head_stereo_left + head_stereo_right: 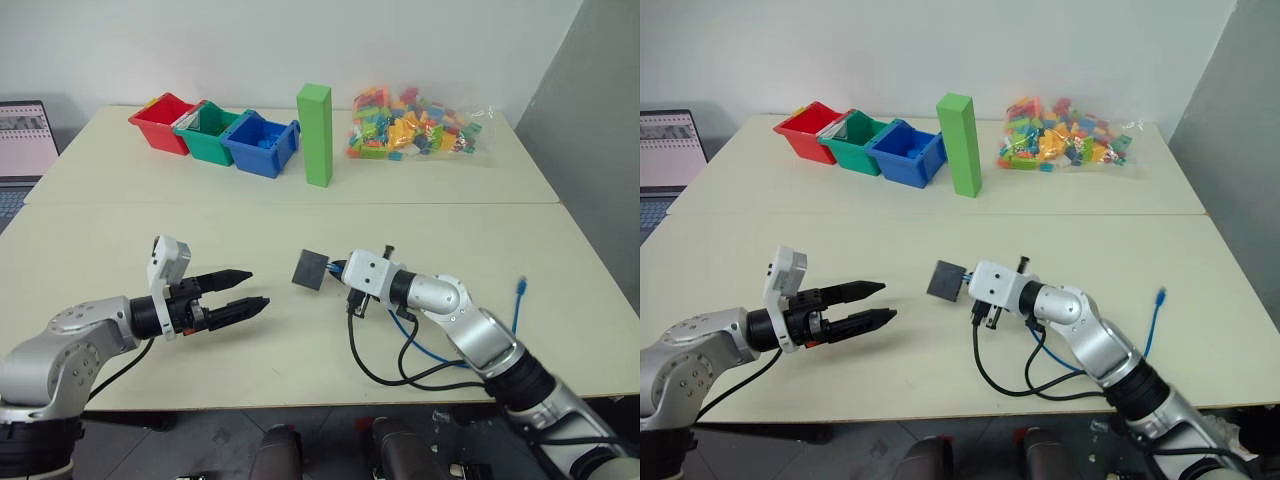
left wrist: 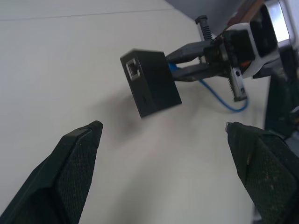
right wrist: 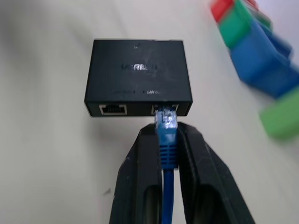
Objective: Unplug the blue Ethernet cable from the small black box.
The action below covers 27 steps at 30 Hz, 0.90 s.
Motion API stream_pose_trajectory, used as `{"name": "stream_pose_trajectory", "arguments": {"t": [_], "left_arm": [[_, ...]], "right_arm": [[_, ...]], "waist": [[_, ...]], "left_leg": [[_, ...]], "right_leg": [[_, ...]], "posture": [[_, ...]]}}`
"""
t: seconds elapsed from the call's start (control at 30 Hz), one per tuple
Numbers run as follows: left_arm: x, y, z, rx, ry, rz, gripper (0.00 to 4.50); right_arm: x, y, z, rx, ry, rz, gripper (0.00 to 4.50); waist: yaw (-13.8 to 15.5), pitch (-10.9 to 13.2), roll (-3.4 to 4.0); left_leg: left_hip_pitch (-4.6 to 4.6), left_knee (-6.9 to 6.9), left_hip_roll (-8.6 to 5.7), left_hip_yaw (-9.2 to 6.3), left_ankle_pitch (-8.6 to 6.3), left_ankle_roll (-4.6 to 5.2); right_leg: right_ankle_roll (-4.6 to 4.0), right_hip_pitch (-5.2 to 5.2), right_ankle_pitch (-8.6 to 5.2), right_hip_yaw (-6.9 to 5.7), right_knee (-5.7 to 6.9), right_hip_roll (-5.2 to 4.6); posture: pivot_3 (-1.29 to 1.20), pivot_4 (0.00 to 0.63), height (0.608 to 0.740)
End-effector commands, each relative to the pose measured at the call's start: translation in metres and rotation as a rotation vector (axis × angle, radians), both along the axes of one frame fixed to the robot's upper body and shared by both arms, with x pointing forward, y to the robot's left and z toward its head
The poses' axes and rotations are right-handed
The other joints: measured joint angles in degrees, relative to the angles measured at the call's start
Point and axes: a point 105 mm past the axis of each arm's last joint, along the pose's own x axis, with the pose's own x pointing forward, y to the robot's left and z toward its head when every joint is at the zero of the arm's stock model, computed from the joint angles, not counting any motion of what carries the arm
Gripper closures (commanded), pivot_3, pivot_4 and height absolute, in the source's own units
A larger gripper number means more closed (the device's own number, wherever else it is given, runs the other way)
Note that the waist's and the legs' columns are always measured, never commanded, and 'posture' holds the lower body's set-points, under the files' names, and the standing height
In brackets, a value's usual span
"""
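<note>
right end effector pinches blue Ethernet cable at plug, still in small black box | box held off desk | left end effector spread, apart

Faint raised lettering runs across the top of the small black box, reading UGREEN. Smaller markings above its ports are illegible.
</note>
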Motion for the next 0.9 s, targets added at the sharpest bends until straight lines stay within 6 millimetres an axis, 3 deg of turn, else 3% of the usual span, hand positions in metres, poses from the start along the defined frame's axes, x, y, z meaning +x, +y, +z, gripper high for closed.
{"name": "stream_pose_trajectory", "arguments": {"t": [0.03, 0.3, 0.4, 0.9], "left_arm": [[0.0, -0.009, 0.01, -0.065, 0.043, -0.033, 0.0], [-0.007, -0.025, 0.014, -0.106, 0.088, -0.096, 0.0], [-0.01, -0.025, 0.014, -0.108, 0.096, -0.109, 0.45], [-0.009, -0.02, 0.015, -0.145, 0.116, -0.102, 3.52]], "right_arm": [[-0.016, 0.011, 0.02, 0.021, -0.114, 0.181, 4.33], [-0.017, 0.02, 0.036, 0.045, -0.191, 0.239, 4.33], [-0.013, 0.019, 0.042, 0.057, -0.207, 0.229, 4.33], [-0.012, 0.017, 0.043, 0.062, -0.209, 0.218, 4.33]], "waist": [[0.0, 0.0, -0.01], [0.2, 0.0, 0.0], [0.3, 0.0, 0.0], [0.4, 0.0, 0.0]], "left_leg": [[0.01, 0.0, 0.0, -0.01, 0.0, 0.0], [0.01, 0.0, 0.0, -0.07, 0.01, -0.02], [0.01, 0.01, 0.0, -0.1, 0.01, -0.02], [0.01, 0.02, -0.01, -0.08, 0.01, -0.02]], "right_leg": [[0.0, 0.02, 0.0, 0.0, 0.0, 0.0], [-0.31, 0.02, 0.18, -0.03, 0.09, -0.03], [-0.31, 0.02, 0.18, -0.04, 0.1, -0.03], [-0.32, 0.02, 0.18, -0.03, 0.09, -0.05]], "posture": [[0.0, 0.15, 0.74], [0.0, 0.15, 0.74], [0.0, 0.15, 0.74], [0.0, 0.15, 0.74]]}}
